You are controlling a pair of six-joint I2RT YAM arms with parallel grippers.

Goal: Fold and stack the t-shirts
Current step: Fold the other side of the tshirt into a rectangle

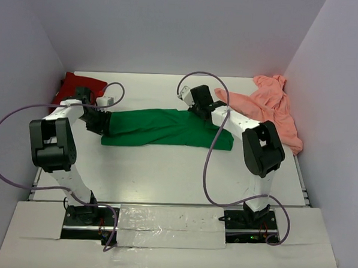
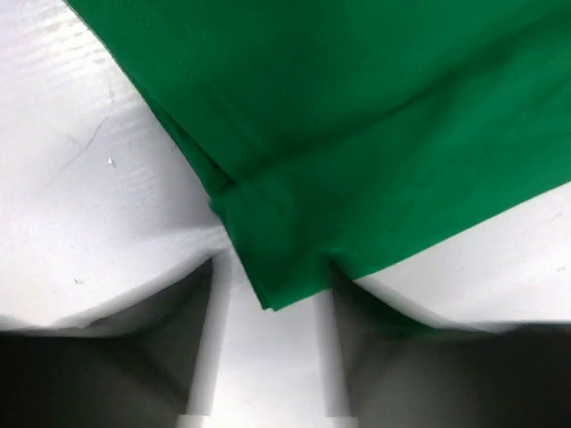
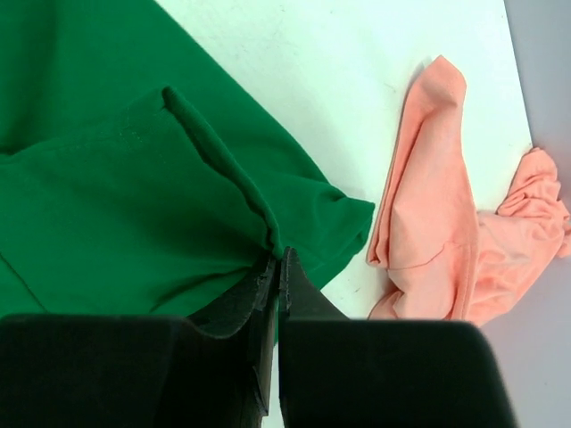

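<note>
The bright green t-shirt (image 1: 161, 127) lies stretched out left to right across the middle of the table. My left gripper (image 1: 101, 121) is at its left end. In the left wrist view the jaws stand apart, with a corner of the green cloth (image 2: 357, 134) reaching in between the fingertips of the gripper (image 2: 272, 267). My right gripper (image 1: 195, 108) is at the shirt's upper right edge. It is shut (image 3: 277, 259) on a raised fold of the green cloth (image 3: 107, 205). The dark red t-shirt (image 1: 79, 87) lies bunched at the back left. The salmon-pink t-shirt (image 1: 270, 106) lies crumpled at the back right and also shows in the right wrist view (image 3: 437, 241).
Purple-grey walls close in the table on the left, back and right. Each arm's cable (image 1: 207, 165) loops over the table. The white tabletop (image 1: 165, 175) stretches from the green shirt to the arm bases.
</note>
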